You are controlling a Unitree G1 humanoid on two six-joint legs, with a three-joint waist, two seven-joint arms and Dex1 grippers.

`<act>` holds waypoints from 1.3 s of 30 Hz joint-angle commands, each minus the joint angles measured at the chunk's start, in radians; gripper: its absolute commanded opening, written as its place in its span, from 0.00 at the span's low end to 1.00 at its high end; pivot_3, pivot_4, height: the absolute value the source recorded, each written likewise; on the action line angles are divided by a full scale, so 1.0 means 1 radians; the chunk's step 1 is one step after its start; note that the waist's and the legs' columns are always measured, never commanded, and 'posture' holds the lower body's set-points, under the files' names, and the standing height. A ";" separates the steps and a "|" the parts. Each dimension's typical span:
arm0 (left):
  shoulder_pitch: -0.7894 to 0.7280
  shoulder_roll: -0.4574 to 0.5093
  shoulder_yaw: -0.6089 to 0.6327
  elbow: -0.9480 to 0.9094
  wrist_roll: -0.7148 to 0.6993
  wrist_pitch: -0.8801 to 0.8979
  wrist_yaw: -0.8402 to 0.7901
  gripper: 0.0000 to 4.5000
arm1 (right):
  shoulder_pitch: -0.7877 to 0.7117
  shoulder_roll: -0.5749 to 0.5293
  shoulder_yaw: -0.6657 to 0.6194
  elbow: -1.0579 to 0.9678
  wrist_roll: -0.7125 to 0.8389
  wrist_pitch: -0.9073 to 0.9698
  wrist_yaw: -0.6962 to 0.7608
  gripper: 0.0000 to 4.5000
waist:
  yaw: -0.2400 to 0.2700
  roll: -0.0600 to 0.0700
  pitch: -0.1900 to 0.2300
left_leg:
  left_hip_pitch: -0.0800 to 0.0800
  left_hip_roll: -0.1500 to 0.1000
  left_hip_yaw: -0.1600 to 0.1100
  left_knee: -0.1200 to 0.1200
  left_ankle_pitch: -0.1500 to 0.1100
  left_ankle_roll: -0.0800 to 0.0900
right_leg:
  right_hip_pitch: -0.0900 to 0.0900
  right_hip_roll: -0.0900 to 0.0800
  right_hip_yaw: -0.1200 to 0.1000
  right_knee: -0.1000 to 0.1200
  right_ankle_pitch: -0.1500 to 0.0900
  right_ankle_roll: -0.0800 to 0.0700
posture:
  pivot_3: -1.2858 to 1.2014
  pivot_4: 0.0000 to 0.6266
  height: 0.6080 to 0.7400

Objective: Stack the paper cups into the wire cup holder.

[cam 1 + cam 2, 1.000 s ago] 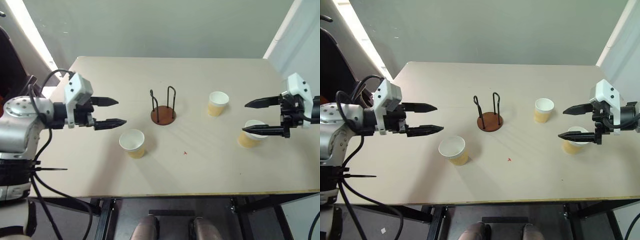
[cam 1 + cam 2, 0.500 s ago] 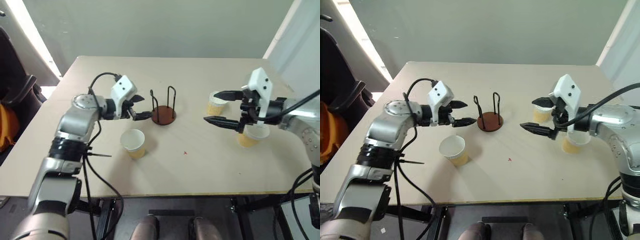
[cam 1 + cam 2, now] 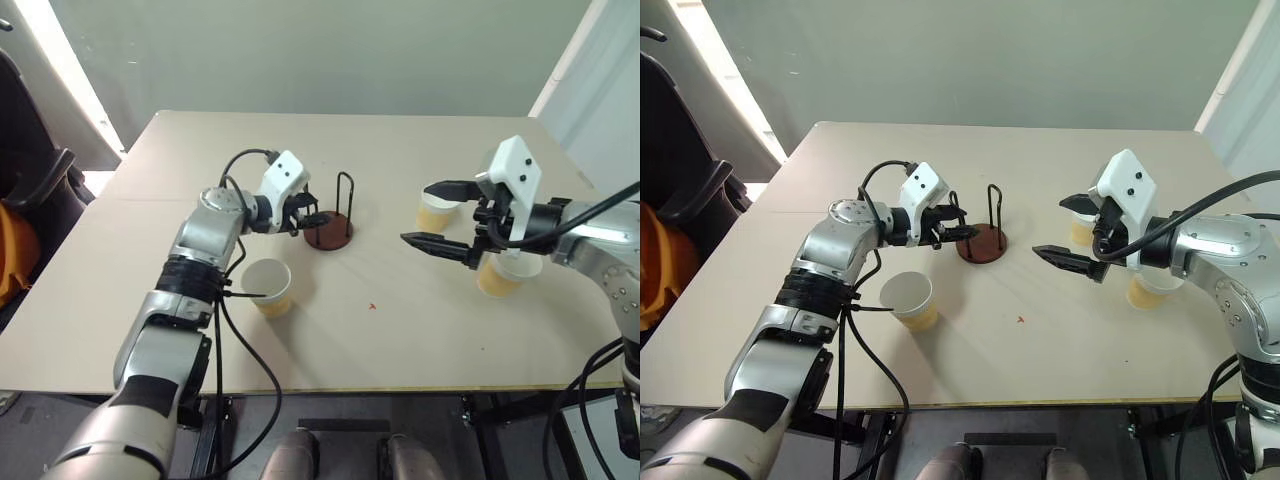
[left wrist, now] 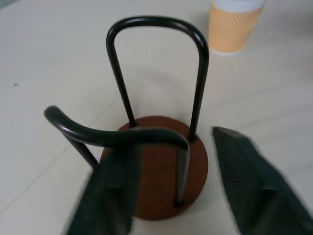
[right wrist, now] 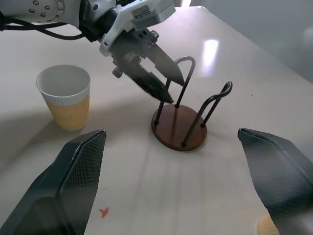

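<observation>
- The table (image 3: 400,340) is a pale beige board carrying all the task things.
- The right gripper (image 3: 437,214) hangs above the table with its two black fingers spread wide and nothing between them.
- The left gripper (image 3: 312,214) sits at the near wire loop of the holder; in the left wrist view one finger (image 4: 110,196) lies in front of that loop and the other beside the base. Whether it clamps the wire I cannot tell.
- The wire cup holder (image 3: 329,229) stands upright just ahead of the left gripper's tips, its brown disc base flat on the table and no cup in it.
- Of the paper cups, one (image 3: 268,287) stands upright near the left gripper, on the robot's side of it.
- A second cup (image 3: 434,212) stands just behind the right gripper's fingers.
- The third cup (image 3: 498,276) stands partly under the right wrist.
</observation>
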 commanded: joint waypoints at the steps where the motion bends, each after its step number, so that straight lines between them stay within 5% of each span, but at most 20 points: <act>1: -0.039 0.000 0.023 -0.005 -0.004 -0.018 -0.016 0.28 | -0.002 -0.018 -0.046 -0.037 0.012 -0.002 -0.018 1.00 | 0.000 0.000 0.000 | 0.000 0.000 0.000 0.000 0.000 0.000 | 0.000 0.000 0.000 0.000 0.000 0.000 | 0.52 0.24 1.00; 5: -0.038 0.008 0.023 -0.053 -0.028 0.009 -0.071 0.01 | 0.001 -0.033 -0.048 -0.032 0.011 -0.013 -0.011 1.00 | 0.001 0.000 0.000 | 0.000 0.000 0.000 0.000 0.000 0.000 | 0.000 0.000 0.000 0.000 0.000 0.001 | 0.52 0.24 1.00; 12: 0.031 0.025 -0.004 -0.390 -0.141 0.187 -0.213 0.01 | 0.112 -0.194 -0.095 -0.064 0.098 -0.036 0.211 1.00 | 0.013 -0.001 0.000 | -0.004 -0.001 0.000 0.001 0.000 0.001 | -0.001 0.000 0.000 -0.001 -0.002 0.004 | 0.52 0.24 1.00; 21: 0.185 0.028 -0.079 -0.730 -0.232 0.379 -0.184 0.01 | 0.288 -0.387 -0.148 -0.030 0.053 -0.122 0.360 1.00 | 0.013 -0.001 0.001 | 0.000 -0.001 0.003 0.001 -0.001 0.000 | 0.002 -0.001 0.003 0.001 -0.003 0.007 | 0.52 0.24 1.00; 38: 0.282 0.022 -0.190 -0.828 -0.252 0.491 -0.064 0.01 | 0.264 -0.401 -0.050 -0.062 0.031 -0.122 0.354 1.00 | 0.011 -0.001 0.001 | 0.002 -0.002 0.003 0.002 0.004 0.004 | 0.005 -0.001 0.003 0.001 0.000 0.009 | 0.52 0.24 1.00; 39: 0.282 0.024 -0.197 -0.826 -0.249 0.497 -0.057 0.07 | 0.261 -0.402 -0.045 -0.058 0.026 -0.124 0.354 1.00 | 0.011 -0.001 0.001 | 0.002 -0.002 0.003 0.002 0.004 0.004 | 0.005 -0.001 0.003 0.001 0.000 0.009 | 0.52 0.24 1.00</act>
